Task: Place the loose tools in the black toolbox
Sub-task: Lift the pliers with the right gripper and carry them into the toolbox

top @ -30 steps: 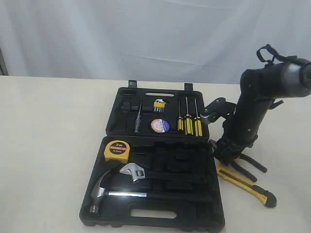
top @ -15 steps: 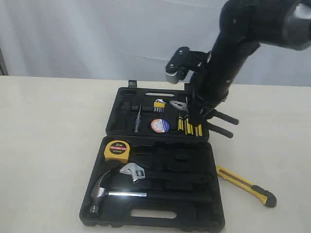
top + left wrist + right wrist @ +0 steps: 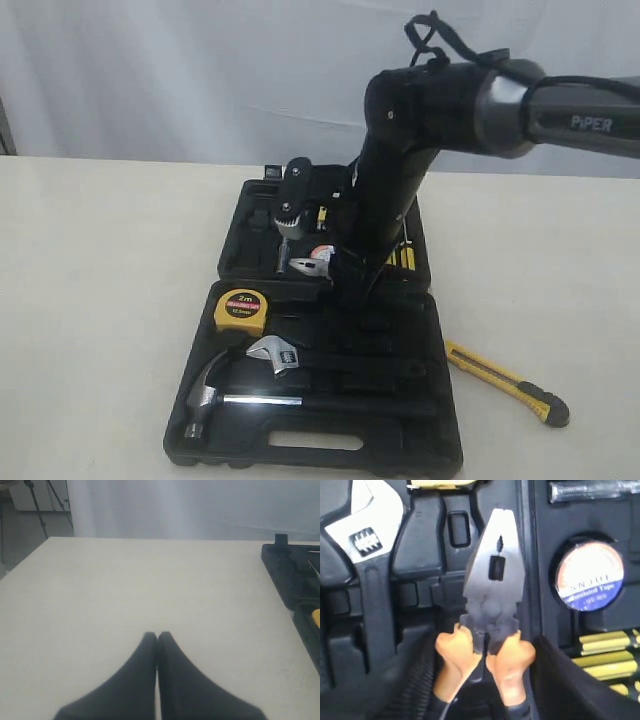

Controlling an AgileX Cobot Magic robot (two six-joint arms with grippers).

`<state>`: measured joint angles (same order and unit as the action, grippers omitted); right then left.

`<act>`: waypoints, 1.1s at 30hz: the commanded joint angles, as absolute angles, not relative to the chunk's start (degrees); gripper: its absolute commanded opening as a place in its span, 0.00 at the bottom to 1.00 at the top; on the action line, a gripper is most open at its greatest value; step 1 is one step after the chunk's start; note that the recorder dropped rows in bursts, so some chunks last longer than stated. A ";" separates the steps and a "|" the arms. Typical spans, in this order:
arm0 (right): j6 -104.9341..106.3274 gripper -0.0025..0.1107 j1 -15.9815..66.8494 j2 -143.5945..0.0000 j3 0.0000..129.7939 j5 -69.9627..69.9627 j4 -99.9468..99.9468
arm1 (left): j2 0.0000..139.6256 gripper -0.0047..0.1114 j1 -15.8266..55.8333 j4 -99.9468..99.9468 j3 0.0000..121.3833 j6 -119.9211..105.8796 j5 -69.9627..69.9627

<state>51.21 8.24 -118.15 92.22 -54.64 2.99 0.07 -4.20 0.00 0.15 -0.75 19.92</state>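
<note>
**Off the bench and over the case**

Now carrying the orange-and-black-handled pliers point(image 3: 490, 580), clamped by the handles in the right gripper point(image 3: 487, 680), steel nose pointing out ahead. Hanging above the black toolbox point(image 3: 420, 455), roughly over the hinge line between its two halves, with the adjustable wrench point(image 3: 365, 535) to one side of the nose and the tape roll point(image 3: 590, 575) to the other. Picked up just over a second ago from the bench point(image 3: 100, 300) right of the case, from beside the utility knife point(image 3: 505, 383), then swung up and across. Not yet set down. Already seated: the tape roll in the lid half, the yellow tape measure point(image 3: 240, 311) in the near half. Leaves only the utility knife outside, unmoved. Probably next: lowering into a free recess. Nothing doing at the left gripper point(image 3: 157, 645): pinched shut, empty, above the bench.
</note>
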 commanded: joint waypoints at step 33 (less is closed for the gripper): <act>71.26 0.35 8.28 -124.87 92.64 -51.04 10.00 | 0.00 0.04 -3.93 0.00 0.00 -0.41 19.62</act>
